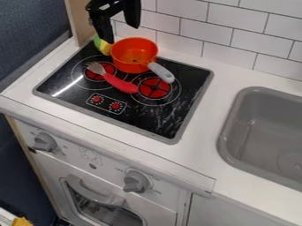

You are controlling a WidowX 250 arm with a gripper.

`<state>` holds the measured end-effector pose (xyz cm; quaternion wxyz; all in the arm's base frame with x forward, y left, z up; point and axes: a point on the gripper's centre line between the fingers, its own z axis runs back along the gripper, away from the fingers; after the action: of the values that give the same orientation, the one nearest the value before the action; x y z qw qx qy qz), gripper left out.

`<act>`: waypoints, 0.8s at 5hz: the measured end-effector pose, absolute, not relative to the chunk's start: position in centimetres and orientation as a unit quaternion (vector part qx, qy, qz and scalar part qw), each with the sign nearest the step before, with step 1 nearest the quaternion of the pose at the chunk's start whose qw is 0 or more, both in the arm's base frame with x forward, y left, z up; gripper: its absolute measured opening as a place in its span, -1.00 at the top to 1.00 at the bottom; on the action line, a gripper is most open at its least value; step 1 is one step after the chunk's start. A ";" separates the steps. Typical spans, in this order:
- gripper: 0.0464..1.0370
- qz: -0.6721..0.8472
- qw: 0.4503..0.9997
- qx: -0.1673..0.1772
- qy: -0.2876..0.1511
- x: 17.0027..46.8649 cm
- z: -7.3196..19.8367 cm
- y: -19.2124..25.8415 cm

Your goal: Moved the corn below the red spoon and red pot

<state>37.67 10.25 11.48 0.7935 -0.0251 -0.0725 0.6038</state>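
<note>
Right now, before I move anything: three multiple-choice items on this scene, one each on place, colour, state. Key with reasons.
1. In the view, where is the corn?
A) in the sink
B) just left of the pot
C) inside the pot

2. What colour is the pot's handle?
A) grey
B) green
C) yellow

3. How does the pot sit?
A) upside down
B) on its side
C) upright

Key:
1: B, its yellow and green show right by the pot's left wall.
2: A, the handle is plain grey against the orange-red body.
3: C, the open top faces up and the inside shows.
</note>
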 end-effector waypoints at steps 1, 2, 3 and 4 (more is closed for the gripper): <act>-0.93 0.604 0.794 -0.018 -0.056 37.6 10.1 10.2; -0.93 0.603 0.795 -0.005 -0.063 38.4 9.6 11.7; -0.93 0.607 0.790 -0.002 -0.083 39.3 9.9 14.4; -0.93 0.595 0.799 0.007 -0.087 40.6 9.2 15.7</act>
<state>40.58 15.66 9.16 0.7987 0.0069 -0.0873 0.5954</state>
